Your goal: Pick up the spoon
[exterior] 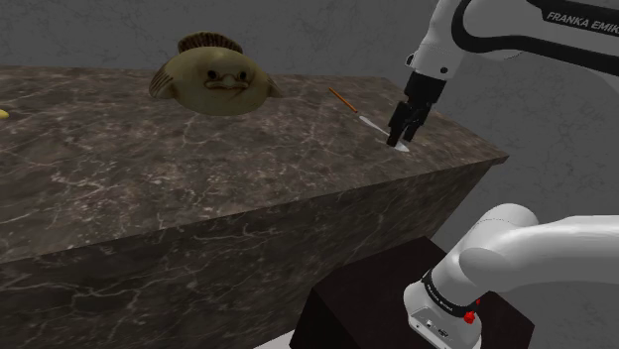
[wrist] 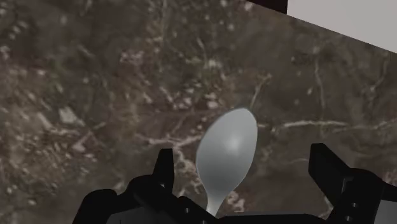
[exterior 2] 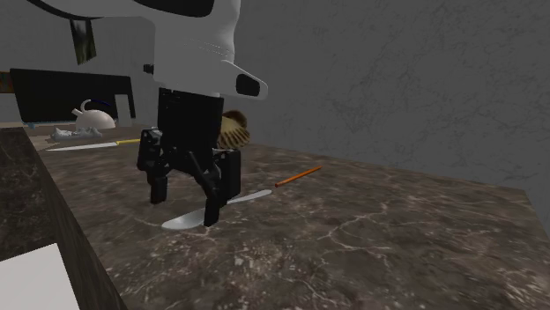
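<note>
1. In the shoulder view, start at the far left edge. A small yellow thing [exterior: 3, 113] sits at the rim of the dark marbled worktop [exterior: 198, 188], and too little of it shows for you to name it.
2. In the upper middle-left of that frame, a round olive-brown fish figure [exterior: 213, 77] sits on the worktop's far side, facing the camera.
3. Right of the fish figure, the spoon [exterior: 369, 119] lies flat near the worktop's far right corner. Its pale handle points up and left, and its pale bowl points down and right.
4. The pincer [exterior: 402, 137] hangs over the bowl end with its tips close to the surface. It is carried by the white arm [exterior: 466, 40], which comes in from the upper right corner. The arm's base stands on the dark stand [exterior: 367, 297] at the lower right.
5. In the second exterior view, a white teapot [exterior 2: 92, 114] stands in the upper left, well apart from the spoon.
6. At centre-left of that frame you see the pincer [exterior 2: 187, 201] with its fingers spread, one on each side of the bowl. The spoon [exterior 2: 251, 195] runs from below the pincer up and to the right, and its pale handle ends near the middle of the frame.
7. In the wrist view, the pincer [wrist: 241, 154] stands apart around the spoon's [wrist: 228, 153] grey bowl. Bare marble shows between the bowl and each of the fingers [wrist: 162, 175], so nothing is clamped. The spoon rests on the worktop.
</note>
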You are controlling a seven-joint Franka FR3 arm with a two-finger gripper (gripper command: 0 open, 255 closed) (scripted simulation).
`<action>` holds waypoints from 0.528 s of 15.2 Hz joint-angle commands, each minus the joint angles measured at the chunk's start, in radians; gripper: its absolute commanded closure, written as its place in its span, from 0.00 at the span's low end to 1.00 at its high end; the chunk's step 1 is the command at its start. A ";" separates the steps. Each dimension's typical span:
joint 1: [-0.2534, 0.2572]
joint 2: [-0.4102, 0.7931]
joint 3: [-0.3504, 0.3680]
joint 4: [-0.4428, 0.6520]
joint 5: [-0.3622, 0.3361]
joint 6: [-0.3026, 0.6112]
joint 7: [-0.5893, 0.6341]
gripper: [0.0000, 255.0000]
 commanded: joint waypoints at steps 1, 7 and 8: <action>0.000 0.000 0.000 0.000 0.000 0.000 0.000 0.00; -0.070 0.252 -0.008 0.257 0.031 -0.037 0.191 0.00; -0.079 0.284 -0.011 0.293 0.034 -0.045 0.217 0.00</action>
